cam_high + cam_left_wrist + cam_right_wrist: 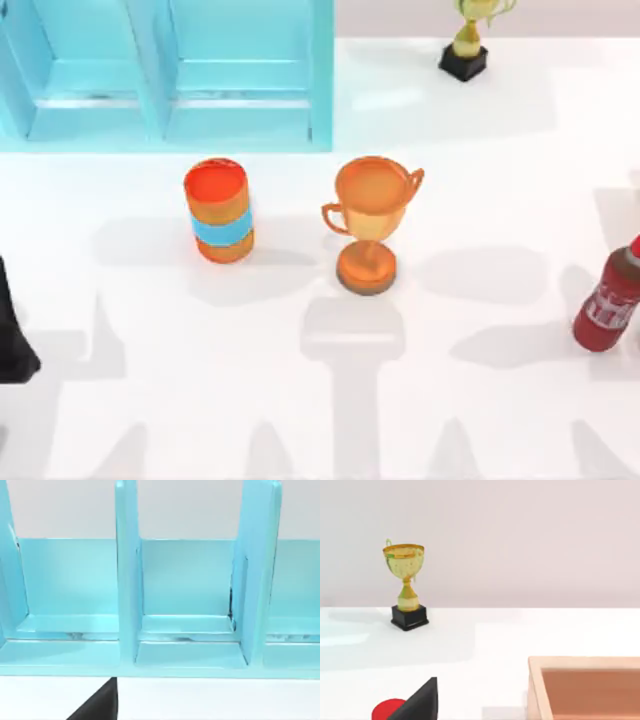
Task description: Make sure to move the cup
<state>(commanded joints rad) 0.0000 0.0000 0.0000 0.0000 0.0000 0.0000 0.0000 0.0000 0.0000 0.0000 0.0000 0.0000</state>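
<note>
Jaw state on both arms: cannot tell. Left arm (12, 330) parked at table's left edge. Orange cup (219, 210) with blue band upright mid-table, just left of orange trophy (370, 222). Right wrist view adds wooden box (585, 687), gold trophy (406, 585).

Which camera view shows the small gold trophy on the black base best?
The right wrist view shows the gold trophy best: bowl, stem and black base all stand in full from the side. In the top view the gold trophy sits at the far edge, its bowl cut off. The left wrist view looks at the blue shelf.
</note>
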